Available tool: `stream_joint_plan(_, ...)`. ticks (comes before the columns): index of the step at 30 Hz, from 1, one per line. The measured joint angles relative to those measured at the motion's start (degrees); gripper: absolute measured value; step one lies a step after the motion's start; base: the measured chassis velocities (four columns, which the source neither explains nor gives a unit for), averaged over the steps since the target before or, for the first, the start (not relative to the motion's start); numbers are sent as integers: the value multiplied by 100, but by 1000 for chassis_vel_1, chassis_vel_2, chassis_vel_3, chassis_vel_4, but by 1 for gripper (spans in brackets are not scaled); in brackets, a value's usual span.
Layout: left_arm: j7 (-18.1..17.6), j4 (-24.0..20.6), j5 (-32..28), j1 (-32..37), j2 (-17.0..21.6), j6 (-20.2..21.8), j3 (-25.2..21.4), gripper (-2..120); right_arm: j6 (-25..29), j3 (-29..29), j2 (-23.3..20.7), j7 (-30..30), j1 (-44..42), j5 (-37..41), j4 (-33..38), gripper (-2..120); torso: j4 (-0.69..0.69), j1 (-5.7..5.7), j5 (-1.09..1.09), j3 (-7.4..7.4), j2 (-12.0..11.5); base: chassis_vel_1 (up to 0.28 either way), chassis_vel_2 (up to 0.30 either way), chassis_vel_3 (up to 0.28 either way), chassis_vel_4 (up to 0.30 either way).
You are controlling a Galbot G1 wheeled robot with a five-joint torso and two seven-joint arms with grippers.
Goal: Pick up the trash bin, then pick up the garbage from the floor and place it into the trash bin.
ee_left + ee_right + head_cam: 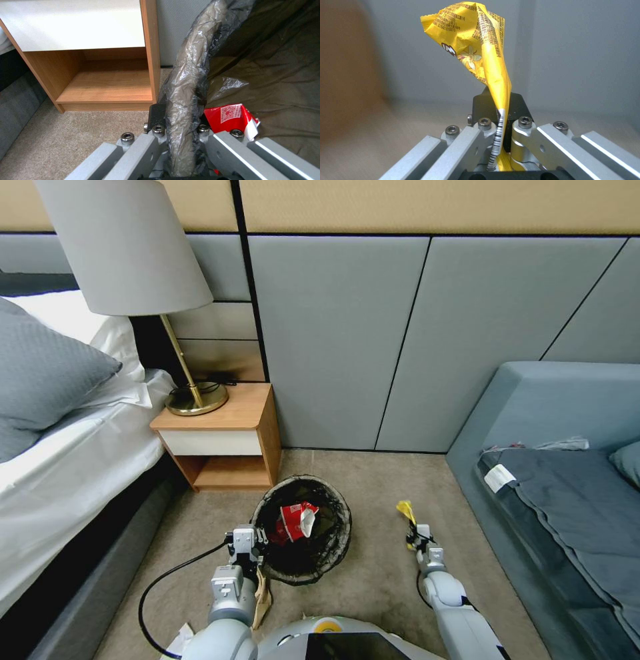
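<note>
The trash bin, round and lined with a dark bag, hangs just above the carpet in front of me. My left gripper is shut on the bin's bag-covered rim at its left side. A crumpled red-and-white wrapper lies inside the bin, also seen as the red wrapper beside the fingers. To the right of the bin, my right gripper is shut on a yellow wrapper, which stands up from the jaws as a twisted yellow wrapper. A brown paper bag lies on the floor beside my left arm.
A wooden nightstand with a brass lamp stands just behind the bin, and its open shelf is close to the left gripper. A bed runs along the left. A grey sofa is on the right. White paper lies by my base.
</note>
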Motion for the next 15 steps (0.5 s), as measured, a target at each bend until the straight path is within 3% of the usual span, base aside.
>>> stream_joint_plan(1,0,0,0,0,0,0,0,0,0,0,0,0,0,0,0,0,0,0,0,0,0,0,0,0,0)
stream_joint_plan(3,-2,23,4,1,5,1,22,0,155,-180,15,-322,-104,112,790,0,0,0,2,0,0,0,0,0,0)
stream_joint_plan(8,-9,33,8,4,14,15,69,0,428,-448,-103,-1043,-348,264,1824,0,-1,0,3,0,0,0,0,0,0)
stream_joint_plan(15,7,28,8,-13,54,43,73,0,572,-895,-395,-1928,-670,375,2538,0,-3,0,4,0,0,0,0,0,0)
